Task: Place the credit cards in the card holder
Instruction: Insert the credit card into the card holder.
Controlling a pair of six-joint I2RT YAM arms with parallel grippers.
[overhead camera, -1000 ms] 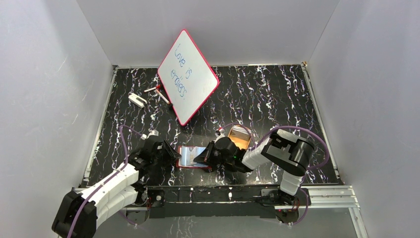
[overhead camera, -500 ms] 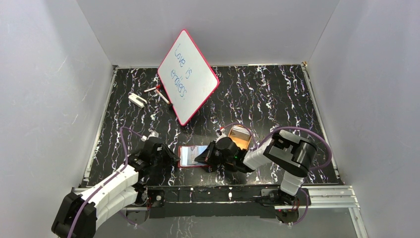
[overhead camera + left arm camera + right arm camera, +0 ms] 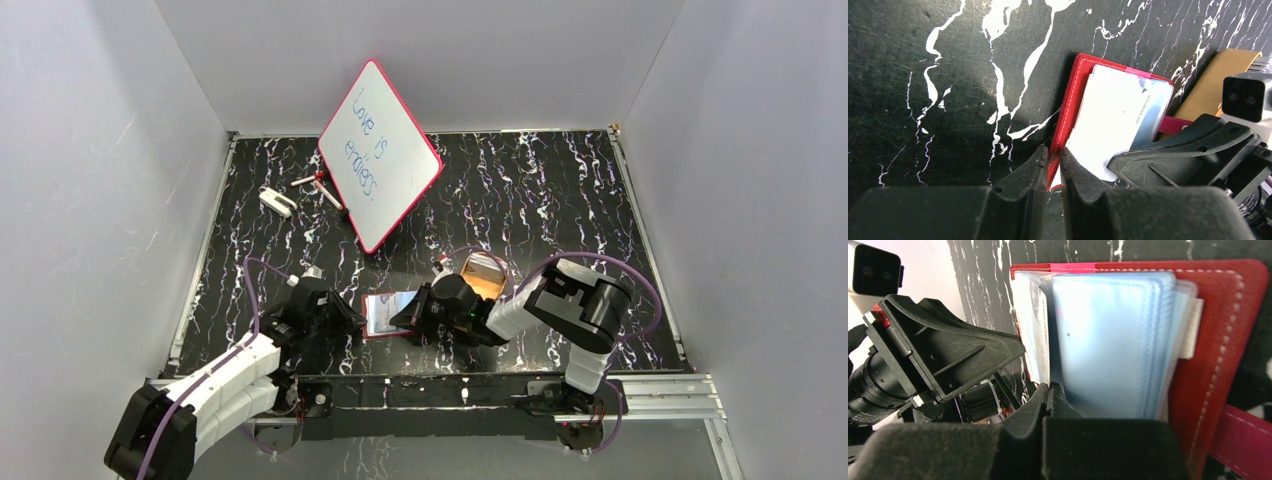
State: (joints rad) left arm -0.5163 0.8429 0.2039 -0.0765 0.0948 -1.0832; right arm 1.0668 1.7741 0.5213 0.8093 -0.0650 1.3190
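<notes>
Card holder (image 3: 385, 312) lying open at the near edge of the bench (image 3: 540, 190) between both arms, pale credit card (image 3: 1113, 120) on its clear sleeves (image 3: 1108, 340), left hand (image 3: 1053, 159) nipped onto the red left edge, right hand (image 3: 1047, 390) clenched tight at the sleeves, can't tell if pinching one.

The holder (image 3: 1228, 340) is covered in dark red, leather-like material, with pale stitching along its edge. Its sleeves (image 3: 1103, 340) are made of clear, bluish, glossy plastic. The card (image 3: 1113, 115) is made of smooth, pale plastic with a slight sheen. The table (image 3: 923, 75) is finished in black with white veining and is finely scratched. The left gripper (image 3: 1054, 155) and right gripper (image 3: 1047, 390) are moulded in matt black plastic, lightly scuffed.
</notes>
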